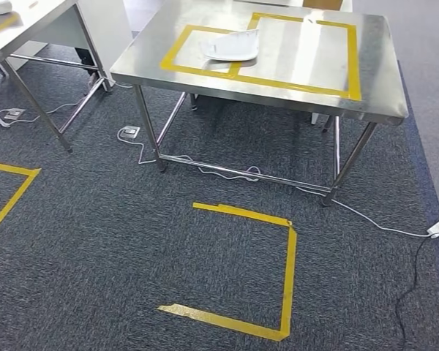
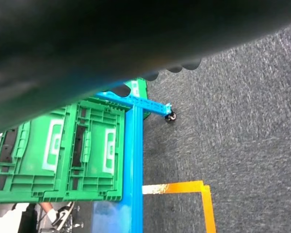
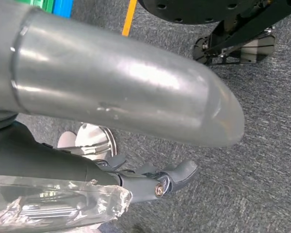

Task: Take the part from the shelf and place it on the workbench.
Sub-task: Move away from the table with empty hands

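A white part (image 1: 231,46) lies on the steel workbench (image 1: 372,95), mostly in the left of two yellow-taped rectangles and across the tape between them. My right hand (image 3: 137,145) hangs over the carpet. Its thick grey thumb (image 3: 118,92) stands well apart from the darker fingers (image 3: 173,177), which lie nearly straight, with bare floor between them. A crinkled clear plastic wrap (image 3: 56,204) lies along the far side of those fingers; what it covers I cannot tell. My left hand (image 2: 137,43) is a dark blur close to the lens, with rounded fingertips (image 2: 175,68) at its edge.
A yellow taped square (image 1: 286,270) marks the carpet in front of the workbench. White cables (image 1: 372,223) and a socket box (image 1: 130,132) lie under it. A second steel table (image 1: 35,29) stands at the left. Green crates (image 2: 63,155) sit by a blue wheeled frame (image 2: 135,160).
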Tool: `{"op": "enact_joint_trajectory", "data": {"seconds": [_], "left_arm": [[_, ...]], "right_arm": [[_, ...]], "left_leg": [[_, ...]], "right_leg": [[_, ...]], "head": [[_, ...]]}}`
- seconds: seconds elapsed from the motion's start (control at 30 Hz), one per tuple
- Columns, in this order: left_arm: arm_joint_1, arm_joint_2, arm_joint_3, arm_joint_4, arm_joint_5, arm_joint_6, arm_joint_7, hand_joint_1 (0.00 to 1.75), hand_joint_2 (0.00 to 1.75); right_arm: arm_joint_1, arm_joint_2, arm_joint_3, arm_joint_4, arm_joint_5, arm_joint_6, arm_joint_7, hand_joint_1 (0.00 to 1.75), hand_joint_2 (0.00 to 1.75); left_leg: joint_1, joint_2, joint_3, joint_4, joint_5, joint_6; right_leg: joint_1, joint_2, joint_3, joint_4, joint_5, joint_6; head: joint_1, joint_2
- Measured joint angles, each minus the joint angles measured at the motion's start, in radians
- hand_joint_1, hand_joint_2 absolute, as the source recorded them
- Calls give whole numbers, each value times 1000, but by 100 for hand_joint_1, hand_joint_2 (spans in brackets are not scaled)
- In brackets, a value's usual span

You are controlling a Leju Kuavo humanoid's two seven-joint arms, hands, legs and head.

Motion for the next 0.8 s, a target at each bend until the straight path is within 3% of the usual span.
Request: {"op": "enact_joint_trajectory", "data": {"seconds": [0.03, 0.07, 0.13, 0.17, 0.2, 0.27, 0.3, 0.37, 0.43, 0.47, 0.5, 0.53, 0.57, 0.67, 0.7, 0.73, 0.8], "left_arm": [[5, 0, -10, -4, 5, -1, 4, 0, 0], [10, 0, -22, -10, 9, -2, 8, 0, 0], [20, 0, -44, -23, 15, -4, 12, 0, 0], [23, 0, -50, -28, 16, -4, 13, 0, 0], [24, 0, -53, -32, 16, -4, 13, 0, 0], [30, 0, -57, -36, 18, -4, 14, 0, 0], [34, 0, -58, -36, 18, -4, 15, 0, 0], [39, 0, -61, -37, 20, -4, 16, 0, 0], [39, 0, -63, -39, 21, -4, 17, 0, 0], [39, 0, -63, -40, 21, -4, 17, 0, 0], [39, 0, -64, -41, 21, -4, 17, 0, 0], [40, 0, -64, -41, 21, -4, 17, 0, 0], [40, 0, -65, -41, 21, -4, 17, 0, 0], [38, 0, -66, -44, 22, -6, 19, 0, 0], [37, 0, -67, -45, 23, -8, 19, 0, 0], [37, 0, -68, -46, 24, -10, 20, 0, 0], [40, 0, -69, -48, 24, -14, 22, 0, 0]], "right_arm": [[-2, 0, 0, 0, 2, 0, 0, 0, 0], [-5, 0, 0, 1, 4, 0, -1, 0, 0], [-10, 0, 0, 1, 8, 0, -3, 0, 0], [-11, 0, 0, 2, 9, 0, -4, 0, 0], [-12, 0, 0, 2, 9, 0, -5, 0, 0], [-13, 0, -1, 3, 11, -1, -6, 0, 0], [-13, 0, -1, 4, 11, -1, -6, 0, 0], [-11, 0, -2, 4, 12, -1, -6, 0, 0], [-8, 0, -3, 5, 12, -1, -6, 0, 0], [-7, 0, -4, 6, 12, -1, -6, 0, 0], [-7, 0, -5, 6, 13, -1, -6, 0, 0], [-8, 0, -5, 7, 14, -1, -6, 0, 0], [-10, 0, -5, 7, 15, 0, -6, 0, 0], [-13, 0, -5, 9, 16, 1, -7, 0, 0], [-14, 0, -6, 10, 16, 2, -7, 0, 0], [-16, 0, -6, 11, 16, 3, -7, 0, 0], [-25, 0, -7, 13, 16, 5, -7, 0, 0]], "left_leg": [[0, -7, -4, 1, 2, -2], [1, -21, -11, 4, 7, -8], [1, -53, -26, 17, 15, -24], [1, -66, -32, 23, 16, -31], [0, -74, -34, 27, 16, -36], [2, -88, -36, 28, 20, -44], [4, -84, -40, 35, 14, -48], [7, -50, -62, 98, -40, -55], [9, -13, -105, 231, -135, -60], [11, -5, -121, 292, -169, -63], [12, -1, -123, 326, -184, -64], [14, 2, -107, 321, -180, -64], [15, 8, -72, 276, -159, -64], [10, 78, 50, 81, -97, -56], [7, 94, 65, 51, -94, -52], [4, 94, 67, 42, -98, -47], [4, 71, 63, 38, -94, -33]], "right_leg": [[-3, 0, -20, 54, -27, 3], [-8, 6, -3, 49, -27, 8], [-18, 43, 64, -32, 0, 13], [-20, 56, 108, -105, 29, 8], [-18, 62, 117, -121, 34, -1], [-13, 40, 113, -117, 44, -23], [-12, 29, 111, -117, 48, -30], [-13, 4, 105, -118, 58, -42], [-10, -23, 100, -117, 60, -46], [-9, -38, 98, -117, 61, -46], [-8, -53, 96, -117, 61, -46], [-8, -68, 95, -117, 60, -45], [-8, -81, 96, -116, 60, -44], [-2, -115, 103, -114, 52, -31], [0, -125, 105, -113, 50, -25], [2, -135, 108, -112, 48, -19], [-1, -142, 117, -111, 43, -7]], "head": [[0, 0], [0, 0], [0, 0], [-3, 0], [-6, 0], [-11, 0], [-11, 0], [-15, 0], [-19, 0], [-20, 0], [-19, 0], [-20, 0], [-20, 0], [-19, 0], [-16, 0], [-14, 0], [-11, 0]]}}
